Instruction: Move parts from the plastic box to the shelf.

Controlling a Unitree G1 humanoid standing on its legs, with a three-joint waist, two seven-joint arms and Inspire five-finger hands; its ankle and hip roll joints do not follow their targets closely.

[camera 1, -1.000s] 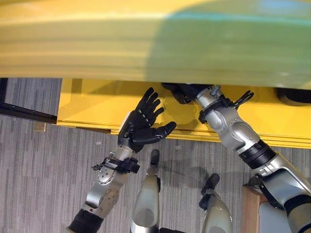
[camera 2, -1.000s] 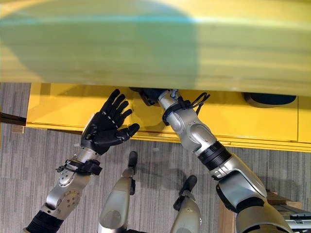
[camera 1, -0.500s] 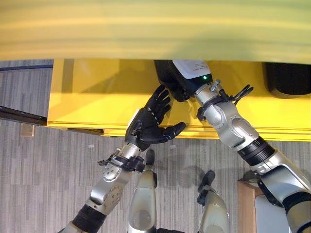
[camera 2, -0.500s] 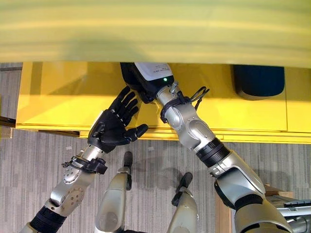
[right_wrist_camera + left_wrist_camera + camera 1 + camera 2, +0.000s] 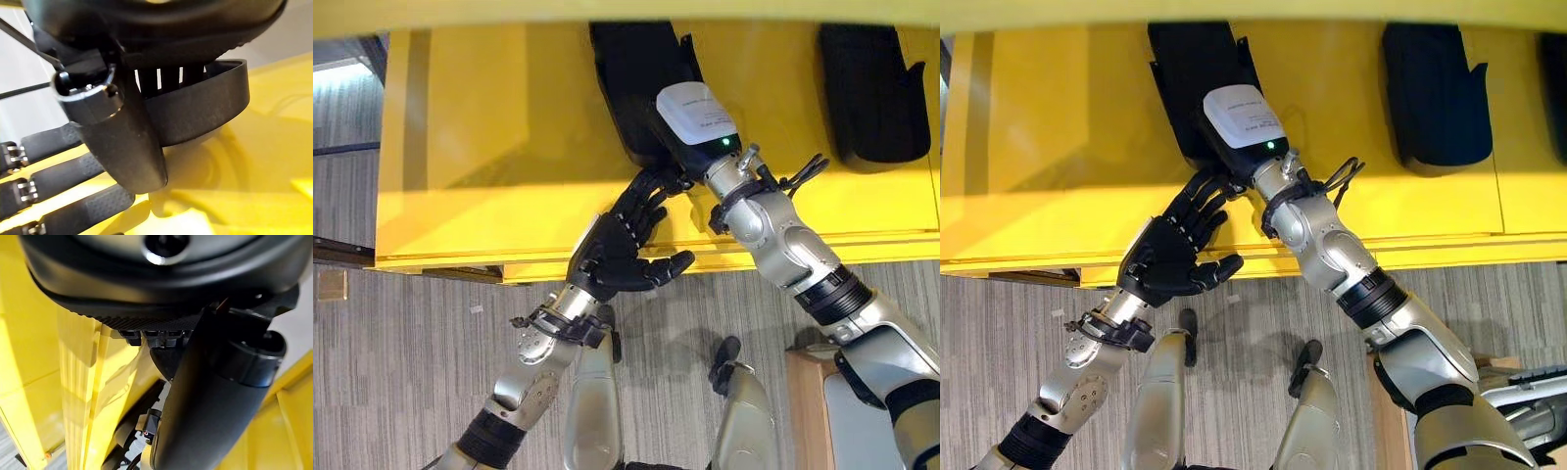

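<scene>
Yellow shelf (image 5: 489, 117): three black parts, one (image 5: 1433, 88) prob. in right hand (image 5: 1234, 127).

- Floor (image 5: 401, 343): grey carpet with a fine striped weave, lying below the yellow surface.
- Small brown square (image 5: 330, 285): lies flat on the carpet, near the left edge of the head view.
- Wooden box corner (image 5: 808, 411): light brown, standing on the carpet at the lower right, holding something pale grey.
</scene>
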